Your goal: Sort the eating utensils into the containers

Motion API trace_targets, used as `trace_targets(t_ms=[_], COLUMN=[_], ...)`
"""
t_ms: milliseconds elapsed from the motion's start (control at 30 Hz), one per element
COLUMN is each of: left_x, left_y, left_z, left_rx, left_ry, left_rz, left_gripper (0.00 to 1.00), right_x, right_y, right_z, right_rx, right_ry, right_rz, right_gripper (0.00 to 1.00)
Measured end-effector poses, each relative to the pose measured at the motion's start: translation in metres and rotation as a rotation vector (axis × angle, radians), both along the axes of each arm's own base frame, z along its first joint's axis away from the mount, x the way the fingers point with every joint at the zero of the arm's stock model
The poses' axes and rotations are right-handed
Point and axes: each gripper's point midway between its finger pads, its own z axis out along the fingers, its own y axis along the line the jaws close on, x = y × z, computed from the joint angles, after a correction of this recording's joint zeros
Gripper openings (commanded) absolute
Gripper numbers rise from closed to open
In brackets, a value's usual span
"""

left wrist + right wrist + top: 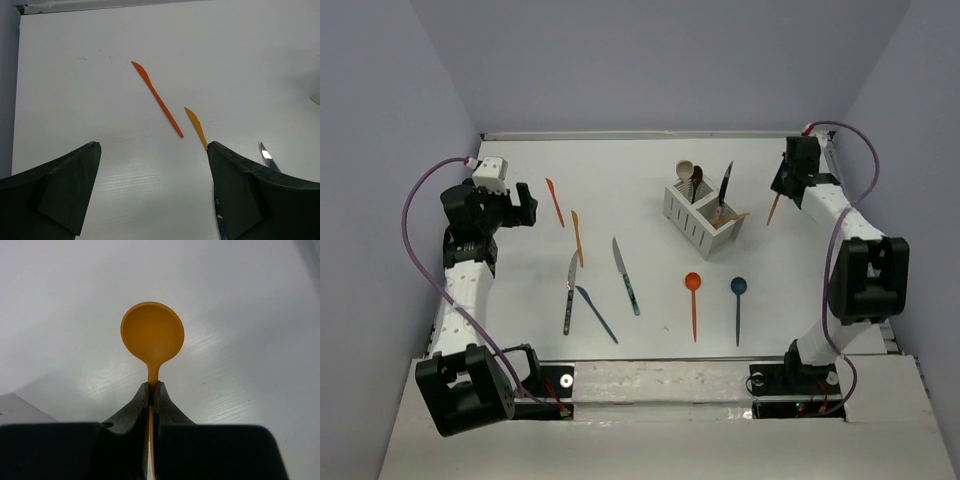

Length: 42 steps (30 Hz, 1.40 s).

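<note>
Your right gripper [151,388]: pinching orange spoon [152,332] by handle, bowl beyond fingertips; caddy [703,218] nearby, leftward; left gripper [152,165] wide, empty

Caddy [695,228] behind two spoons [693,283], loose knives [627,277] to its left on the table [800,290]

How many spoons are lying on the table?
2: an orange spoon and a blue spoon, side by side on the near side of the caddy. A yellow-orange spoon is held in the right gripper. None seem hidden.
</note>
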Motion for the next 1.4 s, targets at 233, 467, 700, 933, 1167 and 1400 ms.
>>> trace_targets(t_ms=[233,467,700,933,1167,1400], left_x=[-0.001,-0.003,-0.004,-0.004,-0.004,-0.004], left_y=[-0.002,-0.002,0.003,0.004,0.005,0.005], left_z=[-0.002,0.002,0.004,0.003,0.001,0.001], left_rx=[-0.005,0.000,0.006,0.007,0.007,0.010], left_ry=[0.005,-0.009,-0.016,-0.015,-0.010,-0.010], left_rz=[-0.008,-0.008,0.004,0.006,0.008,0.007], left_gripper=[0.99,0.99,0.99,0.99,0.99,0.99], right_x=[0.005,-0.004,0.038,0.050,0.045,0.037], right_y=[0.015,0.146,0.202,0.223,0.233,0.235], right_z=[0.204,0.294,0.226,0.127,0.110,0.065], right_rx=[-0.155,-0.086,-0.095,-0.076,-0.006,0.026], right_ry=[-0.538,-0.888,-0.832,-0.652,-0.671,-0.616], right_rz=[0.020,0.316,0.428,0.495,0.487,0.484], right_gripper=[0.00,0.00,0.00,0.00,0.00,0.03])
